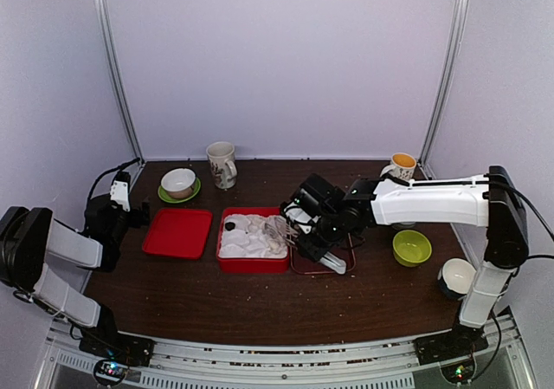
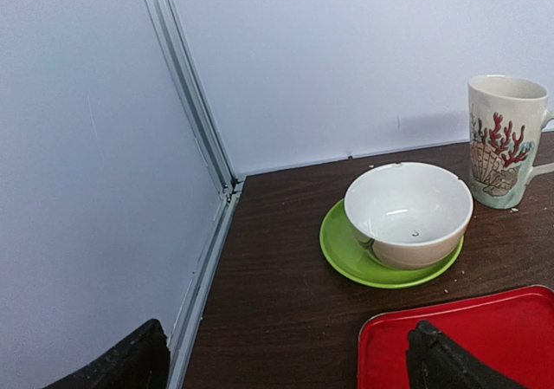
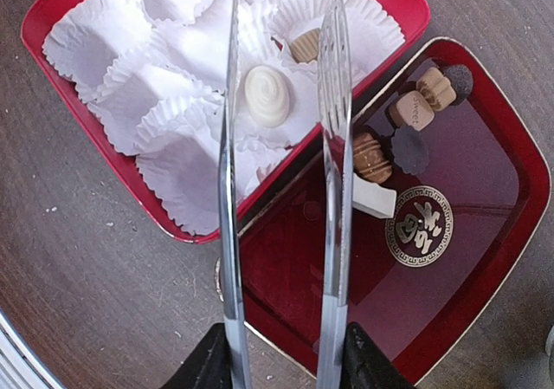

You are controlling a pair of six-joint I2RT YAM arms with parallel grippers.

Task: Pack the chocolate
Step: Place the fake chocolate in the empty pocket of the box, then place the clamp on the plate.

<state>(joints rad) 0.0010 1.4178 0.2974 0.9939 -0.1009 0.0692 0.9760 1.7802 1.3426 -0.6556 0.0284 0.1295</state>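
At far left the left pincer stands wide open and empty, low over the table, with the corner of a flat red lid just beside one finger. Beyond it a white bowl sits on a green saucer, and a coral-patterned mug stands upright near them. Further right lies the red box, lined with white paper cups — one cup holds a cream-white swirl chocolate, another a tan chocolate. The right pincer grips metal tongs by their arms. The tong tips are apart and hang over the box, either side of the swirl. Against the box's right edge lies a dark red tray, where loose chocolates — tan, brown, dark, one white — cluster toward one end. A green bowl stands right of that.
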